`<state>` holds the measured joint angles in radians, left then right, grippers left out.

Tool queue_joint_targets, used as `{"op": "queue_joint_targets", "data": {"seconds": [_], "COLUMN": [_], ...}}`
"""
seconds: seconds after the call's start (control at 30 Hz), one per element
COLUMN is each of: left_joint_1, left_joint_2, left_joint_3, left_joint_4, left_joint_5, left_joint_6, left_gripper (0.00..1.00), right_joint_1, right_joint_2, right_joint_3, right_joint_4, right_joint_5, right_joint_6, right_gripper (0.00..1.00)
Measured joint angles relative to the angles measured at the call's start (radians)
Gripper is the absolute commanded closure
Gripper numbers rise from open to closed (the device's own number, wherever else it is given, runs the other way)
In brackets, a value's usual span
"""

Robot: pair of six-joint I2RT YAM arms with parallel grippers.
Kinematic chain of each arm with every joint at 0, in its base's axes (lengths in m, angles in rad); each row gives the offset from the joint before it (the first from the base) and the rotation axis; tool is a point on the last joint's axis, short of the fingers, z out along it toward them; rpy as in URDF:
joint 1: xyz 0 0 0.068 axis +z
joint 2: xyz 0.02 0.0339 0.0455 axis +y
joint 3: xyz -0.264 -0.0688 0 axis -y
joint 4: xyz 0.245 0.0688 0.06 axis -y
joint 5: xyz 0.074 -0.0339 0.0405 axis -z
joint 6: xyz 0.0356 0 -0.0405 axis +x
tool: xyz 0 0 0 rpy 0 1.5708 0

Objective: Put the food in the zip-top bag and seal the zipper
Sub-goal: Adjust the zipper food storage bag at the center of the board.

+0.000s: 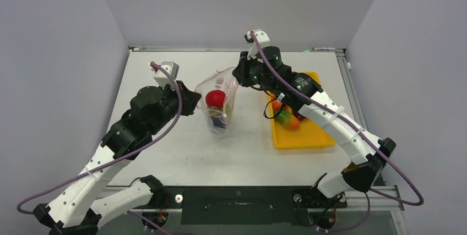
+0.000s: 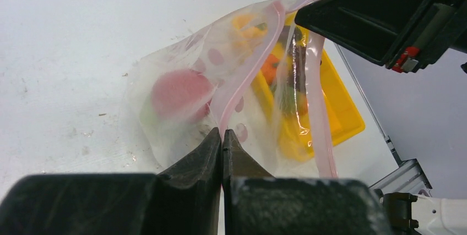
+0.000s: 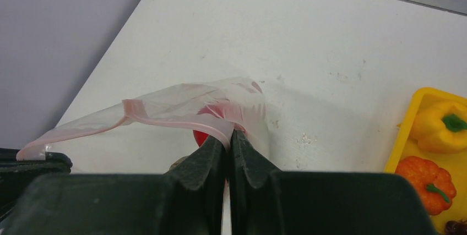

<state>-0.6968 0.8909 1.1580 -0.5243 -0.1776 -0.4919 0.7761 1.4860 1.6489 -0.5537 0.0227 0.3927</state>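
Note:
The zip-top bag point(image 1: 221, 87) hangs over the middle of the table, stretched between both grippers with its mouth up. My left gripper point(image 1: 195, 99) is shut on the zipper point(image 2: 322, 136) at the bag's left end; its jaws pinch the pink strip point(image 2: 222, 134). At the right end, my right gripper point(image 1: 238, 76) is shut on the same zipper point(image 3: 176, 121). A round red piece of food point(image 1: 215, 98) lies inside the bag, with something dark below it. A yellow pepper point(image 3: 438, 127) and an orange piece point(image 3: 427, 182) lie in the tray.
The yellow tray point(image 1: 308, 138) sits right of the bag, under my right forearm, with orange and green pieces point(image 1: 287, 118) at its near-left part. Grey walls close in the table on the left, back and right.

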Motion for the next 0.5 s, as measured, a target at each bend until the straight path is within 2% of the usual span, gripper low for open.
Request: {"op": "queue_joint_targets", "data": {"seconds": [0.13,0.27,0.37,0.5], "left_joint_1": [0.000,0.000,0.004,0.005], "left_joint_2": [-0.009,0.013,0.084,0.122], "left_joint_3": [-0.040,-0.195,-0.279,-0.293], "left_joint_4": [0.024,0.084,0.101,0.091], "left_joint_5": [-0.014,-0.024,-0.018,-0.009], "left_joint_6": [-0.003,-0.031,-0.052,-0.055], "left_gripper": [1.00,1.00,1.00,1.00], "right_joint_1": [0.006,0.006,0.004,0.003], "right_joint_2": [-0.011,0.007,0.045,0.076], "right_joint_3": [-0.023,-0.133,-0.199,-0.216], "right_joint_4": [0.031,0.054,0.059,0.043], "right_joint_5": [0.000,0.000,0.000,0.004], "right_joint_6": [0.002,0.011,0.015,0.015], "right_gripper": [0.95,0.95,0.95,0.95]}}
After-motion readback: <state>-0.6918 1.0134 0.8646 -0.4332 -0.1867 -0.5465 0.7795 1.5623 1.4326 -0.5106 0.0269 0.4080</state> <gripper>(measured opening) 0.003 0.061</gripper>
